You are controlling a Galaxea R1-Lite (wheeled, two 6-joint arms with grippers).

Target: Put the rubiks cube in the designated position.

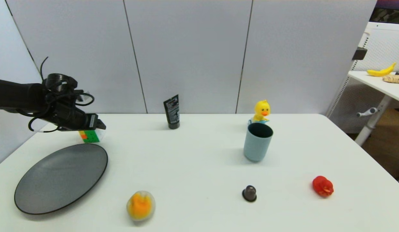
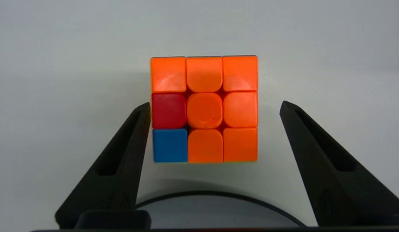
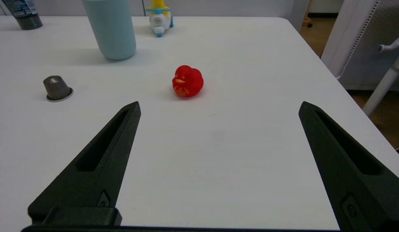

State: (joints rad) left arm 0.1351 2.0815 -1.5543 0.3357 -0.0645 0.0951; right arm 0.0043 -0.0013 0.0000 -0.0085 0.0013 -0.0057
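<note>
The rubiks cube [image 1: 89,136] rests on the white table just beyond the far rim of the black plate [image 1: 60,177]. In the left wrist view the rubiks cube [image 2: 204,109] shows a mostly orange top face with one red and one blue tile. My left gripper [image 1: 100,125] hovers directly over it. There my left gripper [image 2: 214,103] is open, with the cube between the fingers. One finger [image 2: 134,135] is close against the cube's side and the other stands well apart. My right gripper [image 3: 219,103] is open over bare table, outside the head view.
A blue cup [image 1: 258,141], yellow duck toy [image 1: 261,111] and black tube [image 1: 172,111] stand at the back. Nearer the front lie an orange-and-white soft toy [image 1: 141,205], a small dark capsule [image 1: 249,193] and a red duck [image 1: 323,186].
</note>
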